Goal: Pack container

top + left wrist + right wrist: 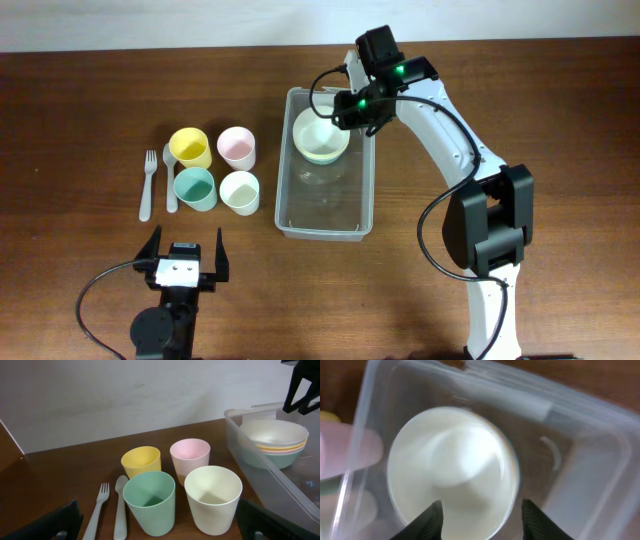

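Observation:
The clear plastic container sits at the table's middle and holds a stack of pastel bowls at its far end. It also shows in the left wrist view with the bowls, and in the right wrist view with the top cream bowl. My right gripper hovers open and empty just above the bowls' right rim; its fingers straddle the bowl's near edge. My left gripper is open and empty at the front left, in front of the cups.
Yellow, pink, green and cream cups stand left of the container. A fork and spoon lie left of them. The same cups show in the left wrist view, green and cream nearest.

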Controlling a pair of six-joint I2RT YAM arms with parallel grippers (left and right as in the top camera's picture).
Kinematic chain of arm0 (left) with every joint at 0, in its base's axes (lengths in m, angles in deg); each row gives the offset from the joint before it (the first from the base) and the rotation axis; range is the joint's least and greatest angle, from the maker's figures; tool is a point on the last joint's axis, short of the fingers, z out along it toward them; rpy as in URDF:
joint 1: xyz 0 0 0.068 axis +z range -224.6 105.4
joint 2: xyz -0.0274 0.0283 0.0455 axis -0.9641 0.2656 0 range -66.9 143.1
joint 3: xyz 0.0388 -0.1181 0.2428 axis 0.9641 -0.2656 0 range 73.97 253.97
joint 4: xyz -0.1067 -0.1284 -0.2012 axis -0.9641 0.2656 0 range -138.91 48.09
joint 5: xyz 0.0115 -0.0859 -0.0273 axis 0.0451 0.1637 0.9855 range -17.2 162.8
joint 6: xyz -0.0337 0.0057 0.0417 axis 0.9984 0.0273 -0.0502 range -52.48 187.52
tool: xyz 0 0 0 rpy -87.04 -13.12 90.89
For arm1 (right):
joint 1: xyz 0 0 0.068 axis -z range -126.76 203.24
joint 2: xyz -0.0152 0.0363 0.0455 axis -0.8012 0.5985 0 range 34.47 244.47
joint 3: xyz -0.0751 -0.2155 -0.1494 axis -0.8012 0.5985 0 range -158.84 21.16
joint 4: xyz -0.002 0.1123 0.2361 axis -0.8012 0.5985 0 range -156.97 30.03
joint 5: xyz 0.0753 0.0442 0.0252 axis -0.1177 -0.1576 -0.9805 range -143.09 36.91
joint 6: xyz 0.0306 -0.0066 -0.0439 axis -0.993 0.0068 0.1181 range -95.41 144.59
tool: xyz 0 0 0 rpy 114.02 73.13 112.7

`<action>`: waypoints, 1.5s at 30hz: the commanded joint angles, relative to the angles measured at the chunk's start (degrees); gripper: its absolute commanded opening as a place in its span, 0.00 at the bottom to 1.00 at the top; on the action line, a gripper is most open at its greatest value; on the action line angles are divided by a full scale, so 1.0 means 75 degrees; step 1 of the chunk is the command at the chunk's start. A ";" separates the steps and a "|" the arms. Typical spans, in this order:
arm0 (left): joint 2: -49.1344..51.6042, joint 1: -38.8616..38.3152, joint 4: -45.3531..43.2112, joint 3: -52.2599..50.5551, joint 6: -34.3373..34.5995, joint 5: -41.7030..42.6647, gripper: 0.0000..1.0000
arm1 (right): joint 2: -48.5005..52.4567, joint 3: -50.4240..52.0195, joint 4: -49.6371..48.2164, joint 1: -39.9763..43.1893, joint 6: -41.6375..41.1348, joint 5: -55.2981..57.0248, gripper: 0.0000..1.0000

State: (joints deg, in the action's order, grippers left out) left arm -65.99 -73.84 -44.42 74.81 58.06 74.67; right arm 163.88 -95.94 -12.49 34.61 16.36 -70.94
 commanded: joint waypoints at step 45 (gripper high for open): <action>0.3503 -0.0023 0.1180 0.4316 0.0300 -0.0752 1.00 | -0.1848 -0.0761 0.2885 0.4739 -0.0458 0.0245 0.99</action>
State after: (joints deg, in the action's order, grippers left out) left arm -49.49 -73.84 -37.38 97.39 59.62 74.17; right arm 150.17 -101.30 9.10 69.97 12.97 -69.43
